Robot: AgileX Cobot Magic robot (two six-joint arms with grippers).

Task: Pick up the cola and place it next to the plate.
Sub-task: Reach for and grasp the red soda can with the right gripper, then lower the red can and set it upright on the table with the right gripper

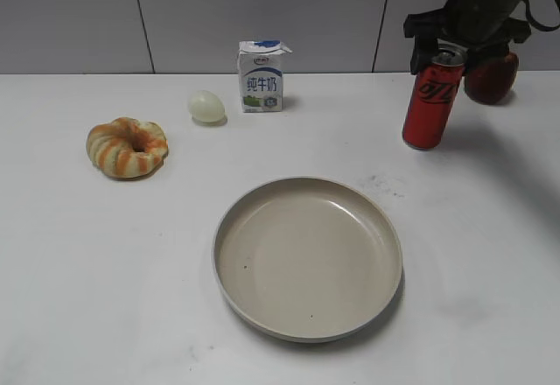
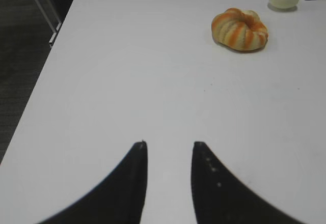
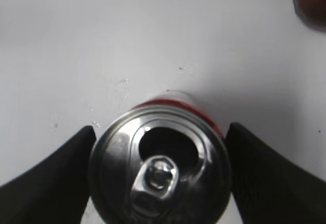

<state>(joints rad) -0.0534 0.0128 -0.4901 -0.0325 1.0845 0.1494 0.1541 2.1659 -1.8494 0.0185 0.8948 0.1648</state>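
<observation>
The cola is a tall slim red can at the back right of the table, leaning slightly. My right gripper comes down over its silver top, with a finger pressed against each side of the rim. The right wrist view shows the can's top between the two dark fingers of that gripper. The beige plate lies front centre, well apart from the can. My left gripper is open and empty over bare table at the left.
A striped ring-shaped bread lies at the left, also in the left wrist view. A pale egg and a milk carton stand at the back. A dark red round fruit sits behind the can.
</observation>
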